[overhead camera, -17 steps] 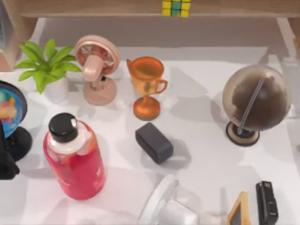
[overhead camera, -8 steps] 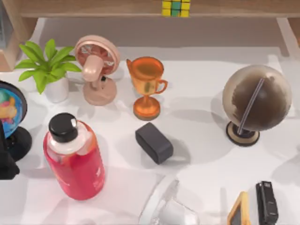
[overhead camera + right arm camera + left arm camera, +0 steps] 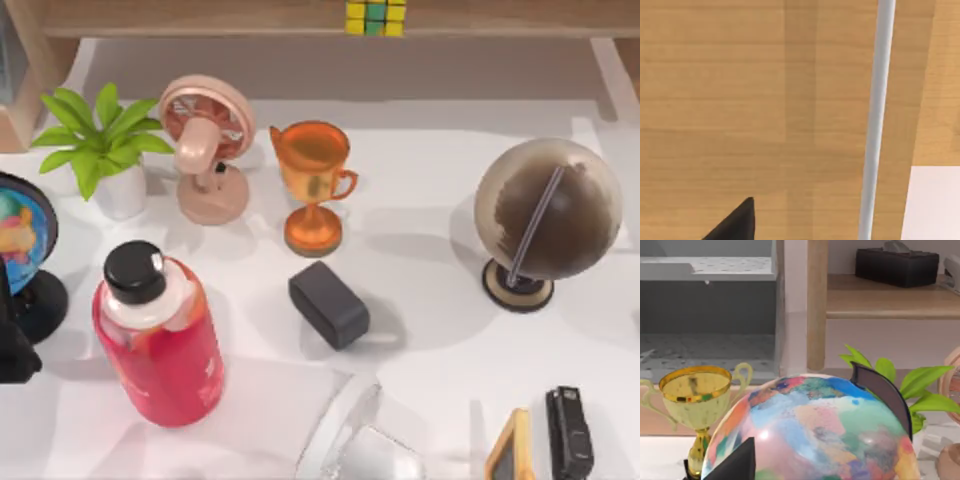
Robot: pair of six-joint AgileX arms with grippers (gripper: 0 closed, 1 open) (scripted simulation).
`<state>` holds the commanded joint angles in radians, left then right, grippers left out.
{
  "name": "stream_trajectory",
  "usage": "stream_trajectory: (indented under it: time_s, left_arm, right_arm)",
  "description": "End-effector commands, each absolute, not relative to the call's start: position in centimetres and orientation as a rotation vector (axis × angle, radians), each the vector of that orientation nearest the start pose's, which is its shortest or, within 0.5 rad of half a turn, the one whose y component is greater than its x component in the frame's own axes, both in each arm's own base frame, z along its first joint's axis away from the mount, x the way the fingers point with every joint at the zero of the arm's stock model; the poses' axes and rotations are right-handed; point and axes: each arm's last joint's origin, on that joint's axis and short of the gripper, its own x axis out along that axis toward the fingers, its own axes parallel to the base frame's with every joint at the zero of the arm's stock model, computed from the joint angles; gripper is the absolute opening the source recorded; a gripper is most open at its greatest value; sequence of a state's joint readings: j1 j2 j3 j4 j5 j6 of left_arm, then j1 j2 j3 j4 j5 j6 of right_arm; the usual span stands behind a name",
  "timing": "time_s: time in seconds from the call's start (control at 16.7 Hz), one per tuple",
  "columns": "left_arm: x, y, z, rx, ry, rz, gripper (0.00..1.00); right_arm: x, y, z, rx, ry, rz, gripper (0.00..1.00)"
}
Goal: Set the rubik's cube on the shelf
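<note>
Top view looks down on table (image 3: 450, 350); wrists close in — perhaps sharing shelf (image 3: 890, 300).

A white tabletop (image 3: 430, 170) under soft light; pale wall (image 3: 890, 345) behind wooden furniture.

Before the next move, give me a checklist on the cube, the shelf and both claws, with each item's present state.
1. Rubik's cube rests on the shelf: ok, it sits on the board at the top view's upper edge.
2. Cube free of any claw: ok, nothing grips it in the top view.
3. Table items upright: ok, orange trophy, pink fan and brown globe all stand.
4. Left claw clearance: not ok, it sits close against the coloured globe.
5. Left claw fingers open or shut: cannot tell.
6. Right claw state: cannot tell; a dark tip shows over wood.
</note>
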<state>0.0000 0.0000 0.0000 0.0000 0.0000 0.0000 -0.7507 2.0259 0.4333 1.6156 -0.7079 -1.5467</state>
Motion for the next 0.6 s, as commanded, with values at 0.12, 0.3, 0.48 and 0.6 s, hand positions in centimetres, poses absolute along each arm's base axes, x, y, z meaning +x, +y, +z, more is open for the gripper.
stream_trajectory:
  time_s: [0.12, 0.3, 0.48, 0.6]
  left_arm:
    - [10.6, -0.1, 16.0, 0.000, 0.000, 0.000, 1.00]
    - [10.6, -0.1, 16.0, 0.000, 0.000, 0.000, 1.00]
    - [10.6, -0.1, 16.0, 0.000, 0.000, 0.000, 1.00]
    - [10.6, -0.1, 16.0, 0.000, 0.000, 0.000, 1.00]
  right_arm:
    - [22.5, -17.9, 8.9, -1.571, 0.008, -0.008, 1.00]
    - [22.5, -17.9, 8.9, -1.571, 0.008, -0.008, 1.00]
    - [22.9, -17.9, 8.9, -1.570, 0.008, -0.009, 1.00]
    - [24.0, -17.9, 8.9, -1.571, 0.008, -0.008, 1.00]
